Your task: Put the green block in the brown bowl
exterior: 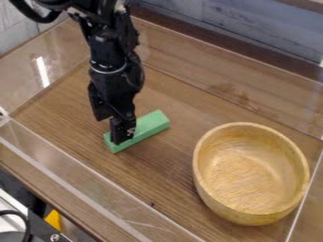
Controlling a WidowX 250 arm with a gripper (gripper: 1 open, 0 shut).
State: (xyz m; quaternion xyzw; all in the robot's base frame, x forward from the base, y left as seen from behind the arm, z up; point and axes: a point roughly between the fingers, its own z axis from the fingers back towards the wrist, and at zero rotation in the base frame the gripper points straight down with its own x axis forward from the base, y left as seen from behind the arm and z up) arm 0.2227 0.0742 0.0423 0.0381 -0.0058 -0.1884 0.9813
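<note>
The green block (143, 129) lies flat on the wooden table, angled from lower left to upper right, at centre left. My black gripper (112, 126) hangs straight down over the block's left end, open, one finger (124, 128) in front of the block and the other (98, 111) behind it. The left end of the block is partly hidden by the fingers. The brown bowl (251, 173), wide and shallow with a thick rim, rests at the lower right with nothing in it, well apart from block and gripper.
Clear acrylic walls (89, 194) enclose the wooden table (214, 99) on the front, left and back. A folded clear piece (98, 31) stands at the back left behind the arm.
</note>
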